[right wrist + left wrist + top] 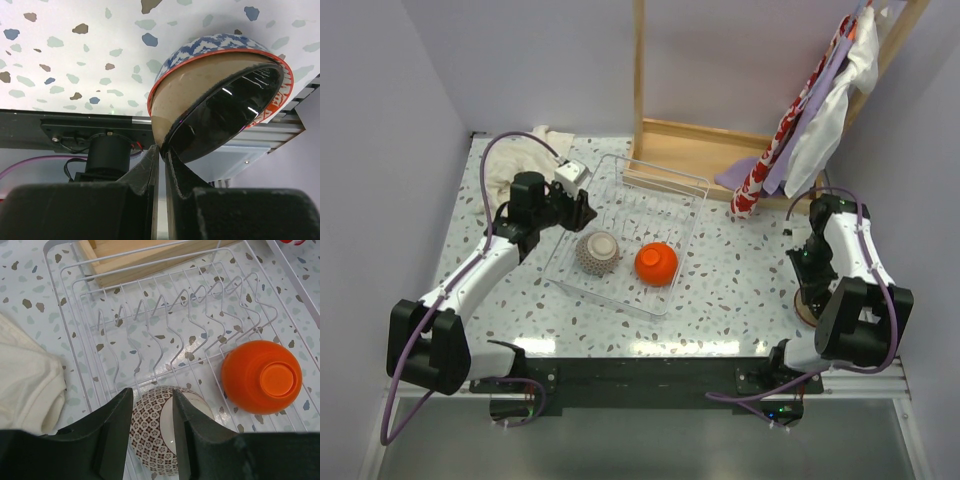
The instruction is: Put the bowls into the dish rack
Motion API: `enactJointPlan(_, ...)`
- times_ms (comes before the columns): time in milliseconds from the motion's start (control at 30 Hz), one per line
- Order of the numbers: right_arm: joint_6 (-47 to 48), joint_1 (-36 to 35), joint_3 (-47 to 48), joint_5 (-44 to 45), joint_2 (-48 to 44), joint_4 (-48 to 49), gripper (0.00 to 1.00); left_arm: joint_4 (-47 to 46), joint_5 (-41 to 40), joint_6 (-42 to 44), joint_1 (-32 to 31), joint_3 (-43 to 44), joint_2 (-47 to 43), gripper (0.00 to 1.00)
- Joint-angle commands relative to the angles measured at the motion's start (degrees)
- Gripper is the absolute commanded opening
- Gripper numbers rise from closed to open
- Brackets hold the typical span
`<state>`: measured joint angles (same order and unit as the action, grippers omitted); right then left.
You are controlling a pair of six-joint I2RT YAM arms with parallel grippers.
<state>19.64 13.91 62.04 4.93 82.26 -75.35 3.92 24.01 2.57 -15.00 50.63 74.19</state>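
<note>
Fingers point(150, 175) of my right gripper point(162, 152) are drawn almost together, clamped on the thin rim of a tan bowl inside the blue-patterned bowl point(215, 95). The tan bowl is tipped up on its edge: its rim is slanted, its glossy dark hollow is turned toward my wrist, and its tan outside faces the blue-patterned bowl. It hangs at the near right of the table, well apart from the dish rack point(655, 205). I cannot tell whether its lower edge rests on the bowl beneath. The rack's long axis runs from near to far, with the far end leaning right toward the wooden frame point(690, 150). On my left gripper point(151, 396) the fingers point(116, 432) stand partly open and hold nothing. They hover at the rack's left side, just beyond the dark-patterned bowl point(152, 437), which shows in the gap between them. That bowl lies mouth down with its pale foot ring up, in the near half of the rack. The orange bowl point(261, 376) is beside it on the right, also upside down, and the two are close but apart.
</note>
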Motion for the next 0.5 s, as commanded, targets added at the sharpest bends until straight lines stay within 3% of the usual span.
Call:
enactJointPlan(0,1.0,0.1,3.1,1.0,1.4,-0.9,0.0,-3.0,1.0,-0.5,0.5,-1.1,-0.3,0.42)
enactJointPlan(167,0.8,0.2,4.0,0.8,2.9,-0.8,0.0,-3.0,1.0,-0.5,0.5,-1.8,-0.3,0.43)
enactJointPlan(200,0.6,0.2,4.2,0.4,3.0,-0.9,0.04,-3.0,0.9,-0.5,0.5,-2.1,-0.3,0.42)
enactJointPlan(233,0.0,0.1,4.5,0.1,3.1,-1.0,0.21,-4.9,0.8,-0.4,0.5,-2.4,-0.3,0.42)
enactJointPlan(267,-0.1,0.1,4.4,0.0,3.1,-1.2,0.27,-5.1,0.9,-0.5,0.5,-2.4,-0.3,0.43)
enactJointPlan(467,-0.5,0.1,3.9,-0.7,3.3,-1.5,0.44,-5.5,1.0,-0.6,0.6,-3.2,-0.3,0.43)
